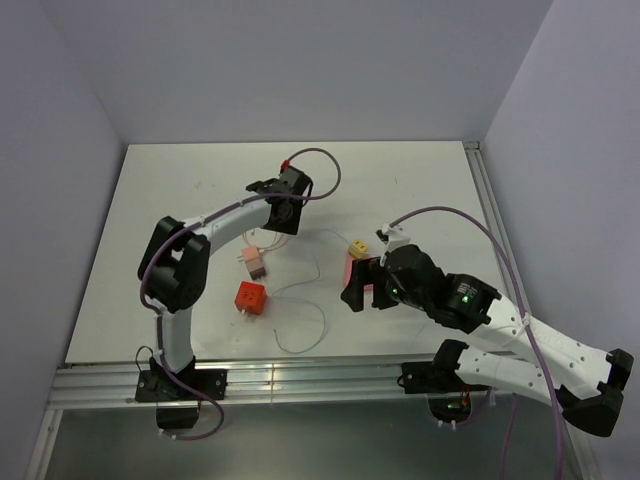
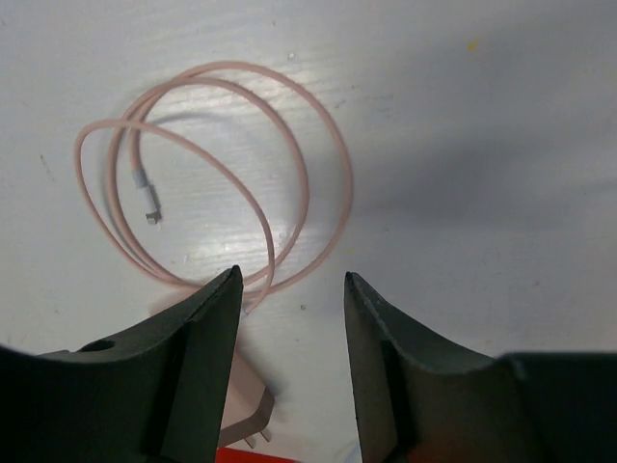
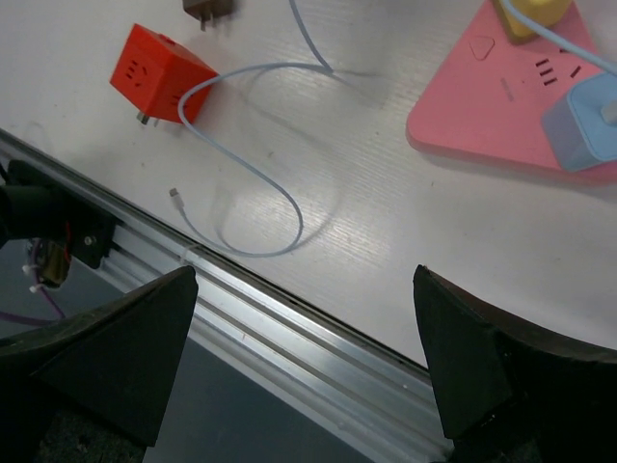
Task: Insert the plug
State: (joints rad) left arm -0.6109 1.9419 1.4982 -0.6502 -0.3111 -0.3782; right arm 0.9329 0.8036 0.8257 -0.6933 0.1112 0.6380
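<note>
A pink plug (image 1: 253, 262) lies on the white table, its thin pink cable (image 2: 289, 145) coiled beside it. In the left wrist view that pink plug (image 2: 243, 400) shows low down, half hidden by the left finger. My left gripper (image 2: 289, 275) hovers over the table next to the coil, jaws apart with nothing between them. A red cube plug (image 3: 159, 72) with a pale blue cable (image 3: 280, 193) sits nearer the front. A pink triangular power strip (image 3: 482, 106) carries a yellow plug (image 3: 535, 12) and a blue plug (image 3: 583, 121). My right gripper (image 3: 304, 275) stands wide open and empty above the table by the power strip.
An aluminium rail (image 3: 289, 318) runs along the table's front edge. Grey walls close in the table on the left, back and right. The right arm (image 1: 470, 300) stretches over the table's right front part.
</note>
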